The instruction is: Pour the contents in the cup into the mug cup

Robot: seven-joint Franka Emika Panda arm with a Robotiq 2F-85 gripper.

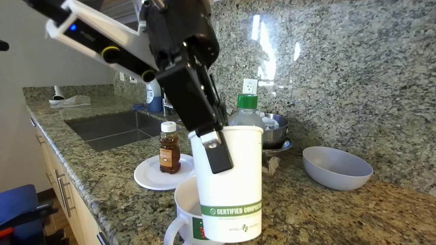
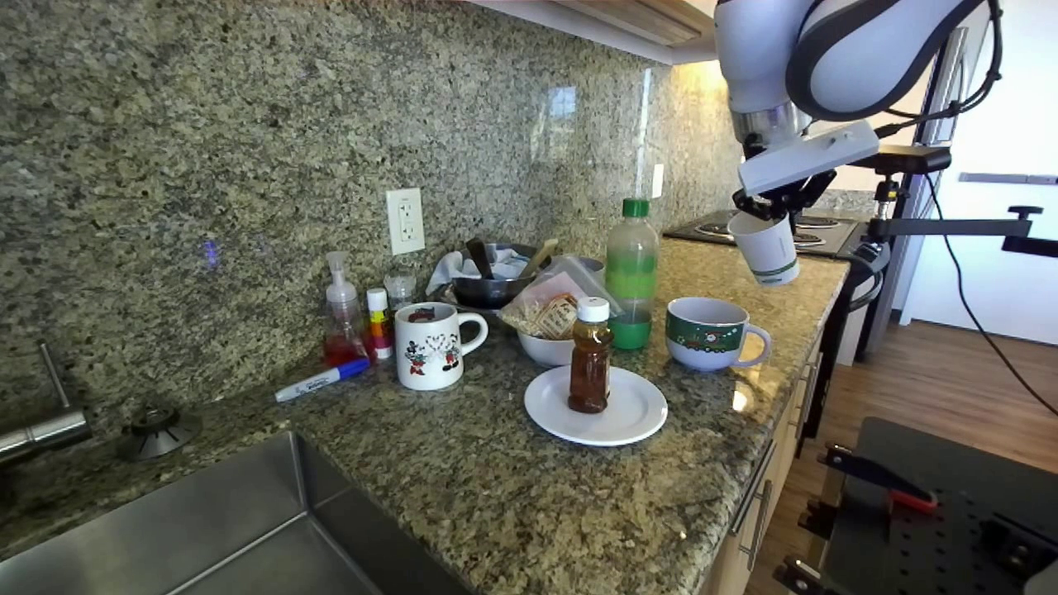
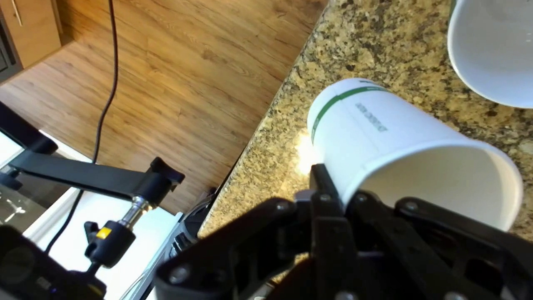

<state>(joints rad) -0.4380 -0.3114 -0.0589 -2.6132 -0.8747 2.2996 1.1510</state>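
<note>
While claw (image 3: pixel 343 200) grips 1 tilted cup (image 1: pixel 240 183) | 1 green-band mug (image 2: pixel 702 355) + 1 cartoon mug (image 2: pixel 427 351) on ctr (image 2: pixel 496 479) | cup contents unclear

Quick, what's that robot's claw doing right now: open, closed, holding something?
Gripper: closed, holding the white paper cup by its wall, near the rim.

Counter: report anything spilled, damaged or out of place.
No spill or damage shows. The blue-capped marker looks out of place: a writing tool lying between the sink and the pump bottle. The paper cup is tilted in the gripper, which probably suits pouring.
</note>
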